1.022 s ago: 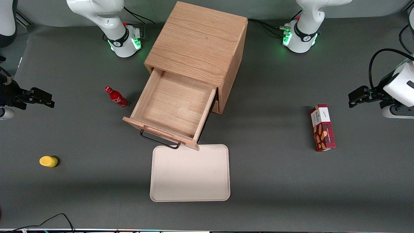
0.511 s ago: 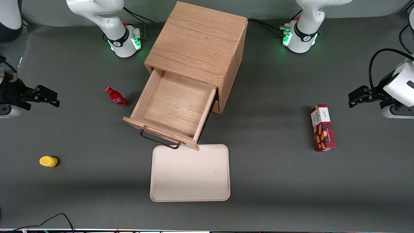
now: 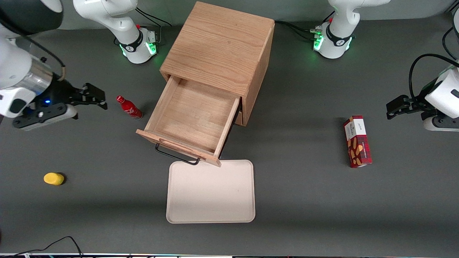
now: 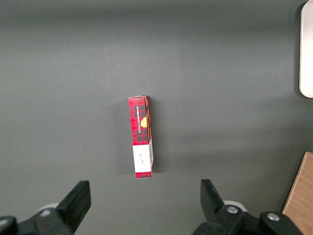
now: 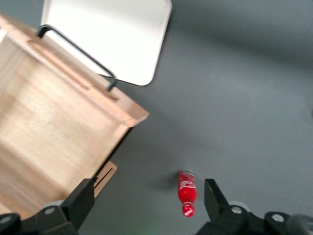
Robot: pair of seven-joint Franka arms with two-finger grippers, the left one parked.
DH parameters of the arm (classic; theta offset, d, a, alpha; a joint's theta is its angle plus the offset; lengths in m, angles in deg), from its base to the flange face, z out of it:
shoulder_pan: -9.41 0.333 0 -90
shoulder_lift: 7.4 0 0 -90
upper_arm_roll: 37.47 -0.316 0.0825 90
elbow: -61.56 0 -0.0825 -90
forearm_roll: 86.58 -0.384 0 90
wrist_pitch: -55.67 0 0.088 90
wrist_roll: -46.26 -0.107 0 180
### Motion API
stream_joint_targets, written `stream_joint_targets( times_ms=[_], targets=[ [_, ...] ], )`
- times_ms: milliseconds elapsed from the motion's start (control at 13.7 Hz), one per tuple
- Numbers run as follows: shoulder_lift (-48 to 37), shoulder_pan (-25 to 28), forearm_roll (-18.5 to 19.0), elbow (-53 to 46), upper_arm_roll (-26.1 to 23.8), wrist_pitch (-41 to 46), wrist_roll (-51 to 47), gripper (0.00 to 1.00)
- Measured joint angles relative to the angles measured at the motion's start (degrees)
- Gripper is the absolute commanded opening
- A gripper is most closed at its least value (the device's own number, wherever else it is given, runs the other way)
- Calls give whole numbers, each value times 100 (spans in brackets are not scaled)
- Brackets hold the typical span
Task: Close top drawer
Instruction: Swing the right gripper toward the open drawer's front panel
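Note:
The top drawer point(image 3: 192, 114) of the oak box cabinet point(image 3: 218, 46) stands pulled far out, an empty shallow tray with a black wire handle point(image 3: 175, 154) on its front. It also shows in the right wrist view point(image 5: 54, 122), with its handle point(image 5: 78, 51). The lower drawer's front edge point(image 5: 105, 176) peeks out under it. My right gripper point(image 3: 97, 97) hangs open and empty above the table, toward the working arm's end, apart from the drawer, with a red bottle point(image 3: 129, 107) between it and the drawer.
The red bottle point(image 5: 186, 192) stands close beside the drawer. A pale tray point(image 3: 211, 191) lies just in front of the drawer's handle. A yellow object point(image 3: 53, 178) lies nearer the front camera. A red snack box point(image 3: 357, 146) lies toward the parked arm's end.
My right gripper has moved in from the table's edge toward the red bottle and the cabinet. The drawer has not moved.

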Motion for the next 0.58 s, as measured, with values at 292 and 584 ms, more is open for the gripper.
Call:
stream_joint_targets(
  times_ms=[292,584],
  targets=[
    [127,234,-2,-163,1,-4,-4,100],
    [491,232,-6,-557,18,-17,19,100]
  ],
)
